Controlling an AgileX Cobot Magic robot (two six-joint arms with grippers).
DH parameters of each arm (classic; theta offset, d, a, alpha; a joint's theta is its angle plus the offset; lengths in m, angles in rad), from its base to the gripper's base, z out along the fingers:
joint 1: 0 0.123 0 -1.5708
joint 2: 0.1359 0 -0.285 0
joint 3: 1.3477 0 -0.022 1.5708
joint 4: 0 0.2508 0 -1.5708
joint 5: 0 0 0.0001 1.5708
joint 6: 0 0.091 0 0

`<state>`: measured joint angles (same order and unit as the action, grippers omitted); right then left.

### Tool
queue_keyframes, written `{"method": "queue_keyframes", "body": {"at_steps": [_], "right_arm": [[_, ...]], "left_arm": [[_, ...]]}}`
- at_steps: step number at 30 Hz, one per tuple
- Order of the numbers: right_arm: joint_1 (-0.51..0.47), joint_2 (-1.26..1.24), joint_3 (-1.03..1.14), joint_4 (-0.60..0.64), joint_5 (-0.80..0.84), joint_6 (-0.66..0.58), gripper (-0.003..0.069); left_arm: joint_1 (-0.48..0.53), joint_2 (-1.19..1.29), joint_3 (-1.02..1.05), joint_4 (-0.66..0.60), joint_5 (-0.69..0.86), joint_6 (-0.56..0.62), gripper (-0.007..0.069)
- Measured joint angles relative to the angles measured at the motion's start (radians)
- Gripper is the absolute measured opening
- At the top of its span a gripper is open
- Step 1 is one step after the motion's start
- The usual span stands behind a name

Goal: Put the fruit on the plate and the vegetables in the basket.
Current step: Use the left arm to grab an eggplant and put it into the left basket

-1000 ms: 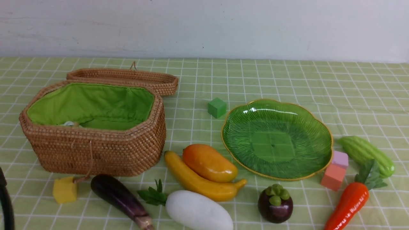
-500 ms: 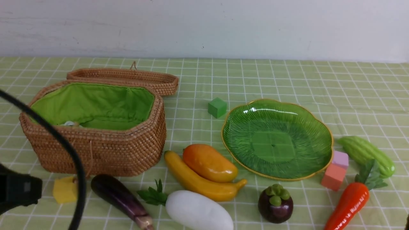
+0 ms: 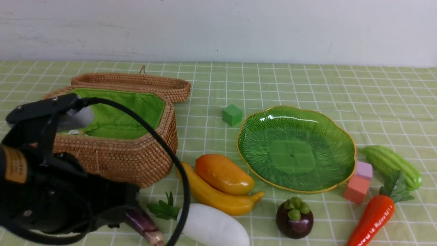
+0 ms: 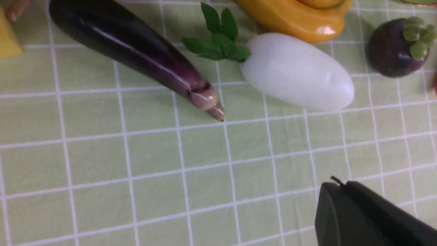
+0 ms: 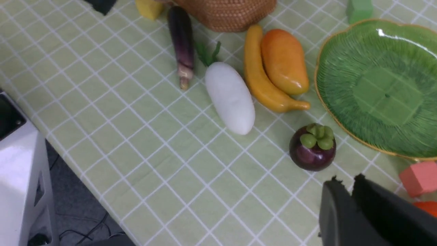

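Seven pcs loose: none sorted yet; plate [image 3: 293, 150] bare, basket [image 3: 136, 160] open w/ lid [image 3: 136, 83] flipped back at its 12.
Fruit: banana [image 3: 211, 196] + mango [image 3: 223, 174] touching, at plate's 8; mangosteen [image 3: 294, 218] at plate's 6.
Veg: eggplant [image 4: 129, 54] at basket's 6, radish [image 4: 297, 70] just beside its tip; gourd [image 3: 389, 165] + carrot [image 3: 372, 217] at plate's 4.
L gripper [image 4: 344, 205]: over cloth near eggplant tip; only one dark part shows, jaws shut; nothing seen in it.
R gripper [image 5: 348, 194]: near mangosteen, at edge of wrist view; nearly shut.
Step (prob.): eggplant → basket. Grip across thick mid-body, not tapered stem; glossy skin may slip; stay clear of radish leaves; lift over wicker wall before release.
Surface: checked pale-green cloth [image 3: 307, 85], flat; could bunch if dragged.
Room: white wall [image 3: 218, 27] at 12; table edge close, floor + white cabinet [image 5: 20, 177] beyond.
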<state>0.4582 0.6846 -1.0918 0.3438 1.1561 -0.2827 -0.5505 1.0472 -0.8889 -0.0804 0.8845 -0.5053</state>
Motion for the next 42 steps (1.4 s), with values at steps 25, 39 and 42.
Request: {"method": "queue_keyframes", "body": {"at_steps": [25, 39, 42], "right_arm": [[0.054, 0.000, -0.003, -0.034, -0.101, 0.001, 0.0094], [0.055, 0.000, -0.003, -0.034, -0.066, 0.001, 0.0105], [0.055, 0.000, -0.003, -0.034, -0.063, 0.001, 0.0105]], "left_arm": [[-0.009, 0.561, 0.000, 0.416, -0.269, -0.471, 0.0547], [-0.009, 0.651, 0.003, 0.435, -0.278, -0.490, 0.0509], [-0.009, 0.651, 0.003, 0.434, -0.250, -0.490, 0.0458]]}}
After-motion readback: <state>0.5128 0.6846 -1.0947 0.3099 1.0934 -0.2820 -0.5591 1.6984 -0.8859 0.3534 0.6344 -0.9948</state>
